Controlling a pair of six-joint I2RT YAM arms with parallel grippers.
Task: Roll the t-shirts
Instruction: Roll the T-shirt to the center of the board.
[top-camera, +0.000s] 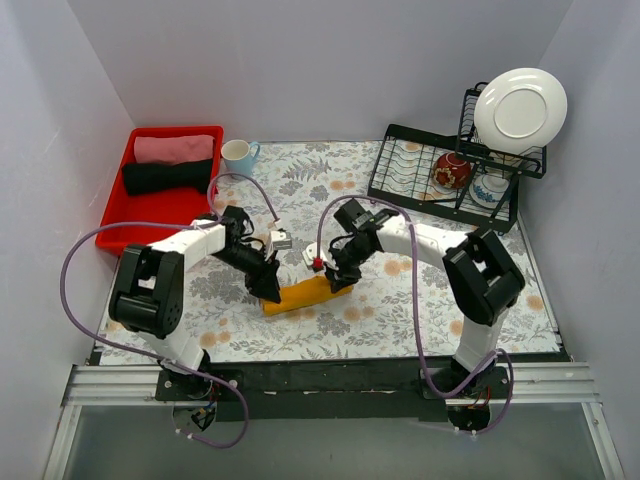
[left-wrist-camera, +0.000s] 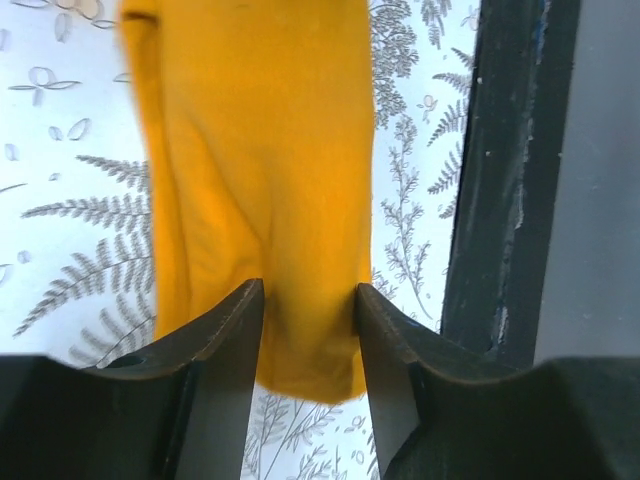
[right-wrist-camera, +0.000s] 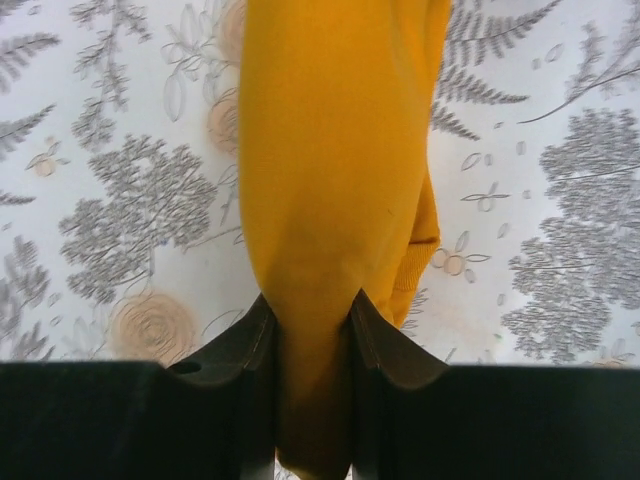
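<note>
Closest to me, the orange t-shirt (top-camera: 300, 296) lies bunched in a roll on the flowery table (top-camera: 400, 320). The left gripper (top-camera: 268, 292) is letting go of one end and the right gripper (top-camera: 338, 282) clamps the other. Further back there's a red tray (top-camera: 112, 222), a mug (top-camera: 238, 156) and a dish rack (top-camera: 400, 170).

Red tray (top-camera: 150, 215) far left holds pink cloth (top-camera: 172, 148) and black cloth (top-camera: 168, 176). Mug (top-camera: 238, 156) just beside it. Dish rack (top-camera: 400, 170) far right holds white plate (top-camera: 520, 105) and red bowl (top-camera: 452, 171). Floral tablecloth (top-camera: 300, 190).

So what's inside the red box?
A pink cloth bundle and a black cloth bundle lie side by side in the red box. Anything beneath them is covered.
</note>
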